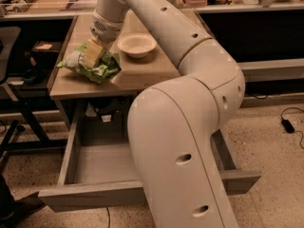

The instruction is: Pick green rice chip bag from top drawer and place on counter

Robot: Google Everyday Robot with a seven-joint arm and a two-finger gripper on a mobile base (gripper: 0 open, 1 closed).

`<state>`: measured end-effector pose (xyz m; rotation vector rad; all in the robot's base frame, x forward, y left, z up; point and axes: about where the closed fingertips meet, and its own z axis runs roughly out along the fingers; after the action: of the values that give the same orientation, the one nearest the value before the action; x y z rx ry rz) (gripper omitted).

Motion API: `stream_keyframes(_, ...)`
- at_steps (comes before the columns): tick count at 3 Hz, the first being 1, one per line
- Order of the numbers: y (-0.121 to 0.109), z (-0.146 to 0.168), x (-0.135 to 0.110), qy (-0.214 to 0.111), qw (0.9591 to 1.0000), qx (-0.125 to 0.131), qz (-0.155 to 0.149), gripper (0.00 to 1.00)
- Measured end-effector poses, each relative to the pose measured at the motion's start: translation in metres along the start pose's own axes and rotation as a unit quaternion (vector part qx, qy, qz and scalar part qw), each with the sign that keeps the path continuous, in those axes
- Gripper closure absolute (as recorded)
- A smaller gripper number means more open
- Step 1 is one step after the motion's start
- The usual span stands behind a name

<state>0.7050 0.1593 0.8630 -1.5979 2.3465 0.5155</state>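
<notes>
**Bag gripped on the counter**

The gripper (94, 56) is seen at the left part of the counter (142, 72), pointed down and closed on the crumpled middle of the green rice chip bag (108, 70). The bag is rested on the tabletop near its left edge, with its white label patch turned to the left. A white bowl (137, 44) is set just beside it, to the right and apart. Below, the top drawer (95, 196) is pulled out, its bare grey floor partly hidden by the robot arm (190, 127)
</notes>
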Motion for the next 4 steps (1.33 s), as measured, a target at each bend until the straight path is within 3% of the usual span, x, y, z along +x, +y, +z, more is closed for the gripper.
stream_keyframes(1,-0.0077,0.0106,-0.0013,0.000,1.0000,-0.005,0.006,1.00)
stream_keyframes(2,-0.0137,0.0157,-0.0018,-0.023,0.9994,-0.019,0.019,1.00)
stream_keyframes(4,-0.0137,0.0157,-0.0018,-0.023,0.9994,-0.019,0.019,0.58)
